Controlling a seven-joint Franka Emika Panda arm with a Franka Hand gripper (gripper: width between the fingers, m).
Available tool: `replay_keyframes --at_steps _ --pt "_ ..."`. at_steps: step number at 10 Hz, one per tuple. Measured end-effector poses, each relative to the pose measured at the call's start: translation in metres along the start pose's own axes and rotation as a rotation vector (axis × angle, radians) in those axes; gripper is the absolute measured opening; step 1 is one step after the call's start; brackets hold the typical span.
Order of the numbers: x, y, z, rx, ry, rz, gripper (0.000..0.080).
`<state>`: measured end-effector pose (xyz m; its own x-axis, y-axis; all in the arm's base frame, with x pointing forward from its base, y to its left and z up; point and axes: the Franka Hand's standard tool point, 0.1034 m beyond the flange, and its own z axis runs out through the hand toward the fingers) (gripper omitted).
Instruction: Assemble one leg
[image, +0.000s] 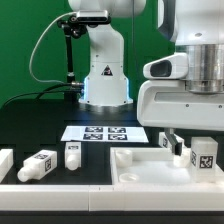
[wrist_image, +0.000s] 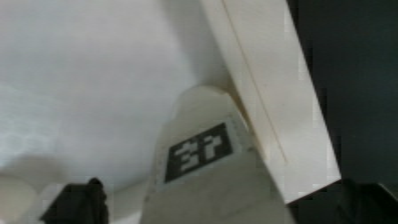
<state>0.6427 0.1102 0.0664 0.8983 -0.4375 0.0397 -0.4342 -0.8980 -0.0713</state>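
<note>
Although the fingertips were partly hidden by the arm's housing in the exterior view, the pincer (image: 190, 152) appeared still open around a tagged leg (image: 204, 156), roughly upright over the tray-shaped panel (image: 150, 170) at the exterior view's right. The wrist view confirmed it: the leg (wrist_image: 214, 150) filled the frame, its square tag facing the camera, a dark fingertip (wrist_image: 75, 200) visible on each side of it, and the panel's raised rim (wrist_image: 267, 90) running just beside the post. Whether the leg's foot already touched the panel could not be told.

Judgement on the step: the leg was being seated at the panel's corner. To do this well, keep the post vertical, centre it on the mounting point before pressing down, and do not release until it sits flush; a tilted entry would likely jam or tip it against the rim.

Count, exterior view: one leg between the open fingers; three loose legs on the black counter (image: 60, 185), namely one at the left edge (image: 5, 163), one lying tilted (image: 38, 165), one lying end-on to the camera. One panel. One marker board (image: 105, 132) behind them.
</note>
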Motion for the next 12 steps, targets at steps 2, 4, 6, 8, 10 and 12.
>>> replay_keyframes --at_steps 2,4,6,8,10,12 --pt "0.0 0.0 0.0 -0.001 0.001 0.039 0.032" --pt "0.004 0.007 0.0 -0.009 0.007 0.159 0.0311" --pt "0.009 0.015 -0.001 -0.037 0.027 0.296 0.0311" --pt "0.013 0.029 -0.002 -0.073 0.049 0.449 0.0312" --pt "0.014 0.033 -0.003 -0.081 0.053 0.475 0.0314" --pt "0.015 0.034 -0.003 -0.082 0.053 0.46 0.0314"
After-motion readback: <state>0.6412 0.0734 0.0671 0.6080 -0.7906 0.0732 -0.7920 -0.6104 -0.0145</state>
